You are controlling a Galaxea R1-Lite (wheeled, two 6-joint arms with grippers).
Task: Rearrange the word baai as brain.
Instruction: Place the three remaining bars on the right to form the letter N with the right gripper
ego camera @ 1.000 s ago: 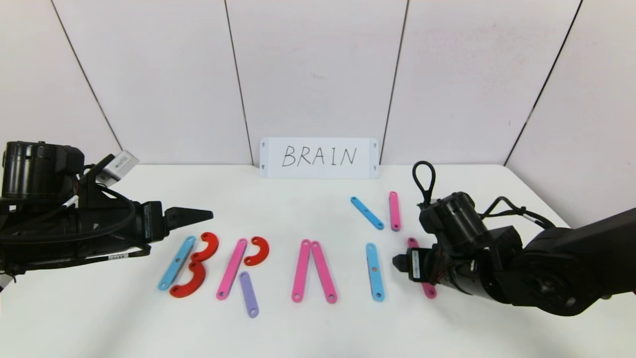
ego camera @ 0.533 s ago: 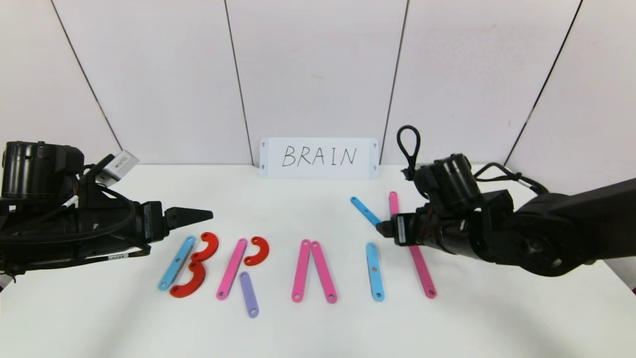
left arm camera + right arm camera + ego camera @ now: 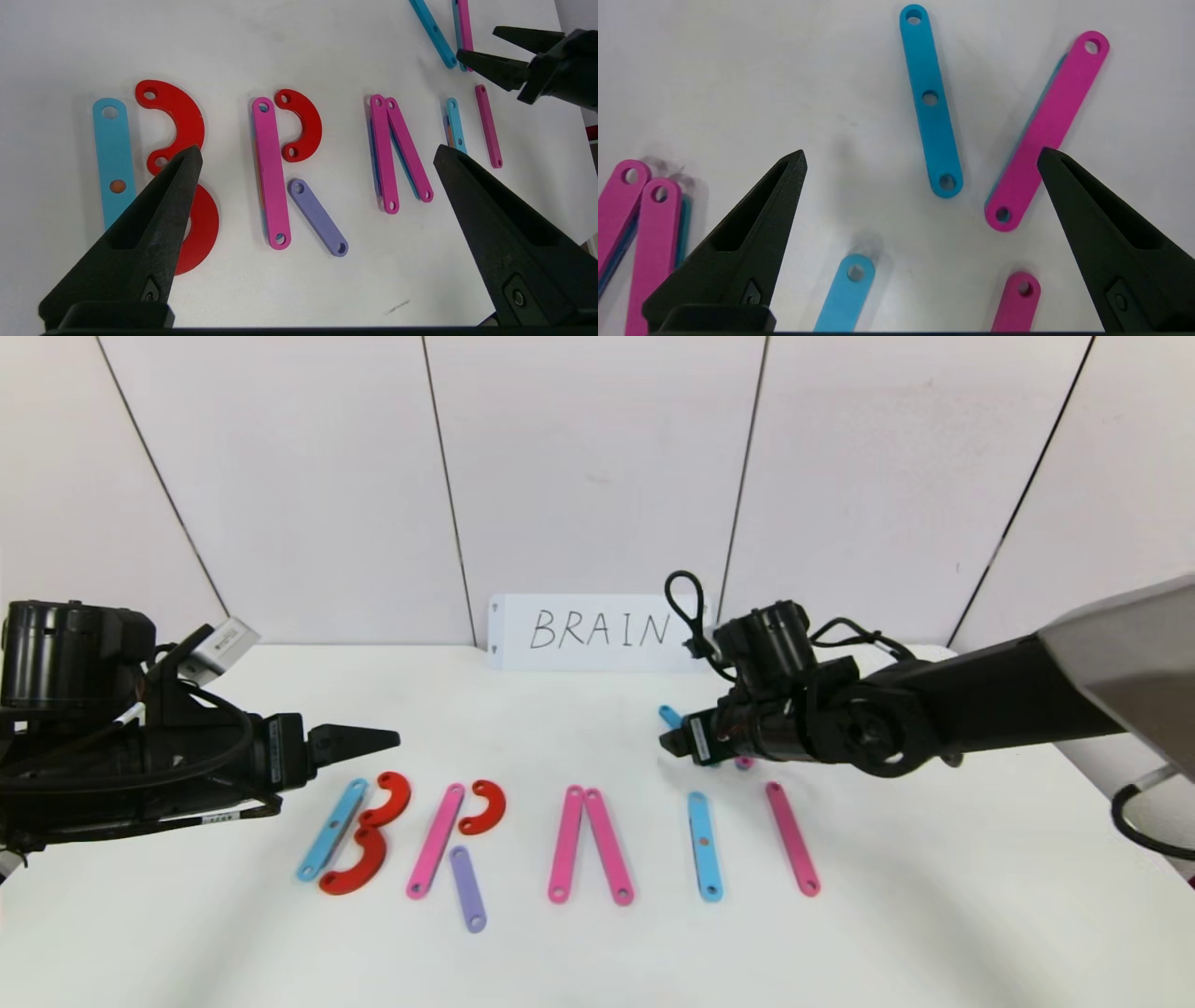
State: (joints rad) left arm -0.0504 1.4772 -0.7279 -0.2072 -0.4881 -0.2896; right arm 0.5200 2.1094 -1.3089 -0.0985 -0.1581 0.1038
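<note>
- Head view: the right gripper point(image 3: 674, 743) hangs over the far part of the table point(image 3: 934, 915), its arm stretched in from the right, tips pointing left over the two spare bars; only the end of the blue spare bar point(image 3: 668, 715) and a tip of the pink spare bar point(image 3: 744, 763) show past it. Its jaws stand wide and hold nothing.
- The left gripper point(image 3: 373, 741) is parked above the far end of the B, level, pointing right, and has not moved over the last second.
- The laid-out word reads along the near side: a blue bar point(image 3: 331, 830) with two red curves point(image 3: 385, 800), a pink bar point(image 3: 435, 841) with a red curve and the purple bar point(image 3: 467, 889), two pink bars point(image 3: 590, 844) meeting at the top, a blue bar, then a lone pink bar point(image 3: 793, 838).
- A second ago the right gripper sat low over that lone pink bar; it has since risen and travelled back and leftwards.
- The white card point(image 3: 599, 632) stands at the wall.
- Left wrist view: the left fingers point(image 3: 154, 219) are spread wide above the letters, empty.
- Right wrist view: the right fingers point(image 3: 752, 233) are spread wide, with the blue spare bar point(image 3: 930, 100) and pink spare bar point(image 3: 1048, 126) lying on the table between them.
</note>
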